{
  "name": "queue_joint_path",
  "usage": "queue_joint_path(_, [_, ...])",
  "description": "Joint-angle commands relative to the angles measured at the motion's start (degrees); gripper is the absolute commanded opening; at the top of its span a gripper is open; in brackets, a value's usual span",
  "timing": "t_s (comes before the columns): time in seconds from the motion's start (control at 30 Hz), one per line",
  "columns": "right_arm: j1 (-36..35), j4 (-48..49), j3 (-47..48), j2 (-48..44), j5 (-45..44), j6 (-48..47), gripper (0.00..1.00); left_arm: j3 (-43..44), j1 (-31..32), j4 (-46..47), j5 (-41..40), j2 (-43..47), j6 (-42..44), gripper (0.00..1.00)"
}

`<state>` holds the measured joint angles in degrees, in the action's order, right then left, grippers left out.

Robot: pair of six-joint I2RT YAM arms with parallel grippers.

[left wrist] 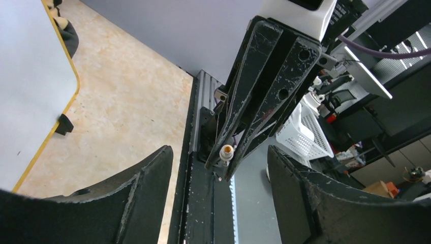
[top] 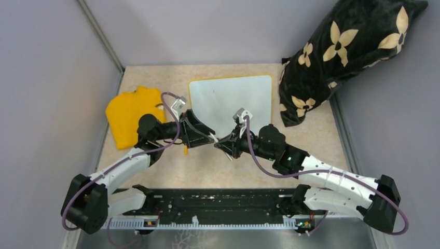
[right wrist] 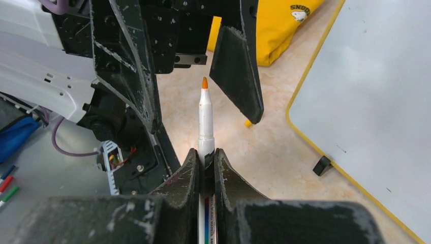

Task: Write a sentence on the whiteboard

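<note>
The right claw (right wrist: 206,157) pinched the orange marker (right wrist: 205,117) tight, tip out. The left claw (left wrist: 217,152) (jaws wide apart) needed to close gently, straight around it. The whiteboard (top: 231,101) lay blank on the surface (top: 311,140), just beyond.

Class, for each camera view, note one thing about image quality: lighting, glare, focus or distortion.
Top external view: soft, even light, no hard glare on the whiteboard. Left wrist view: the left gripper's fingers loom dark and stretched at the bottom edge. Right wrist view: the marker is sharp and well lit; the right gripper nearest the lens looks soft.
</note>
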<state>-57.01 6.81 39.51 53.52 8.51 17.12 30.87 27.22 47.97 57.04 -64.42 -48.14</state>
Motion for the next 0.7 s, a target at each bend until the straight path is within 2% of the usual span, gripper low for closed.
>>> queue_joint_path(0.0, [-0.39,4.43,3.25,0.48,1.74,0.14,0.00,-0.99,0.53,5.48,2.75,-0.25,-1.58,0.71])
queue_joint_path(0.2, [-0.39,4.78,3.39,1.03,2.34,0.28,0.00,-1.16,0.65,6.44,2.80,-0.69,-2.13,0.54])
queue_joint_path(0.5, [-0.44,4.95,3.56,1.58,3.21,0.54,0.00,-1.34,0.76,7.67,2.78,-1.14,-3.19,0.48])
queue_joint_path(0.67, [-0.40,4.90,3.69,1.68,3.19,0.67,0.00,-1.40,0.80,7.67,2.67,-1.23,-3.35,0.38])
